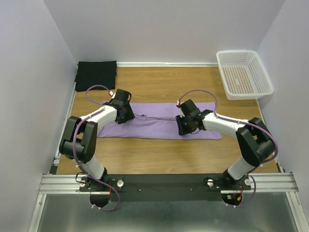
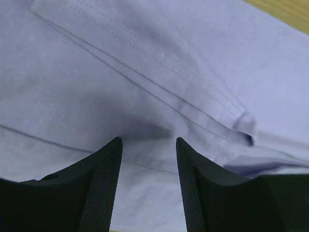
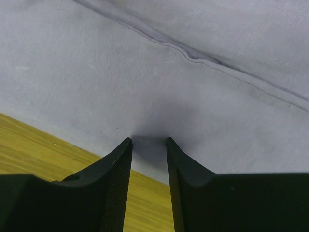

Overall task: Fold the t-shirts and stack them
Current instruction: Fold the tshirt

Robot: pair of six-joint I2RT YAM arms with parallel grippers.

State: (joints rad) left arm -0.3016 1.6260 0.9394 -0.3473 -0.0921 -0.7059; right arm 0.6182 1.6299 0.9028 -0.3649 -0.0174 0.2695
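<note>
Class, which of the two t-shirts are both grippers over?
The lavender t-shirt, spread flat mid-table; the black t-shirt lies folded in the far left corner.

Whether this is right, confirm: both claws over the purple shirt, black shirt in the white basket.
Wrong: top external shows the black shirt in the far-left corner, outside the white basket. Left claw and right claw are over the purple shirt.

My left arm point(image 1: 99, 116) and right arm point(image 1: 221, 123) match: smooth white tubular links set between bulky black joint housings, with black wrists. A thin lilac cable point(image 1: 96, 87) loops along each arm and ends in a small plug near the wrist. Each base link point(image 1: 96, 167) is white. My left tool point(image 2: 148, 141) and right tool point(image 3: 148, 140) have matte black, tapered fingers point(image 2: 96, 179) with finely mesh-textured inner faces.
</note>
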